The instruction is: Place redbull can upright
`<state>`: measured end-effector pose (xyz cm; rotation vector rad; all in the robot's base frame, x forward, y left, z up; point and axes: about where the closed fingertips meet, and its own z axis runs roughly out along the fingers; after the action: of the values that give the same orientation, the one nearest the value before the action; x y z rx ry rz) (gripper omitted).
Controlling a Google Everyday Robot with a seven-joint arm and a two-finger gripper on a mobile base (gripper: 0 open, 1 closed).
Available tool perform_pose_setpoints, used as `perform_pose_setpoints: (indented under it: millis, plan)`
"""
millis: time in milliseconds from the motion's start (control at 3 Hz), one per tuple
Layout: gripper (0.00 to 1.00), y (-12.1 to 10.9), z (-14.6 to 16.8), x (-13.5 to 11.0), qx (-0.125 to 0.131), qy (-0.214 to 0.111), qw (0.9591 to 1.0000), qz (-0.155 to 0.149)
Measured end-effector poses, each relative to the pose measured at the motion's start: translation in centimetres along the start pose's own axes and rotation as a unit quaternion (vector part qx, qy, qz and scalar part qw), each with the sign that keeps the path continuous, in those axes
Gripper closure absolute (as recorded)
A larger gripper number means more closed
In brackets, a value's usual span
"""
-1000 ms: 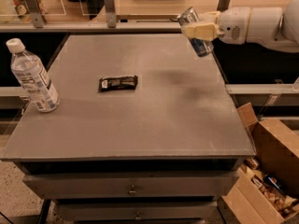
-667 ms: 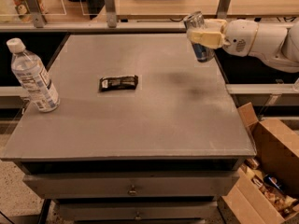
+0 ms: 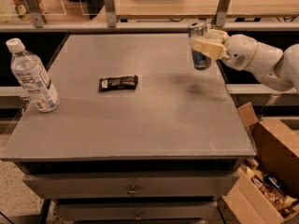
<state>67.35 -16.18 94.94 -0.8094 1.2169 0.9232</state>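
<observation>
redbull can [image 3: 201, 60] pinched mid-body by the gripper [image 3: 203, 45], reaching in from 3 o'clock over the table's [image 3: 140, 129] 2 o'clock corner. long axis near vertical, silver top up, base apparently off the surface. likely next: straight down, then release.

Dim, soft shadow [image 3: 191, 85] (on tabletop [image 3: 140, 129]) under gripper [image 3: 201, 43]

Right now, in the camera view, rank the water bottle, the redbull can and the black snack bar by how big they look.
1. water bottle, clearly largest.
2 and 3. redbull can and snack bar look alike; the gripper, over the table's far right corner, grips the can's middle and hides part, so no ranking.
</observation>
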Motion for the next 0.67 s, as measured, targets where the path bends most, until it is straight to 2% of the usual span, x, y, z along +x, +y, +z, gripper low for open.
perform_pose_setpoints:
  millis: [667]
  plan:
    - [1.00,-0.6,-0.7,2.4,0.007,-0.013,0.9997,0.019]
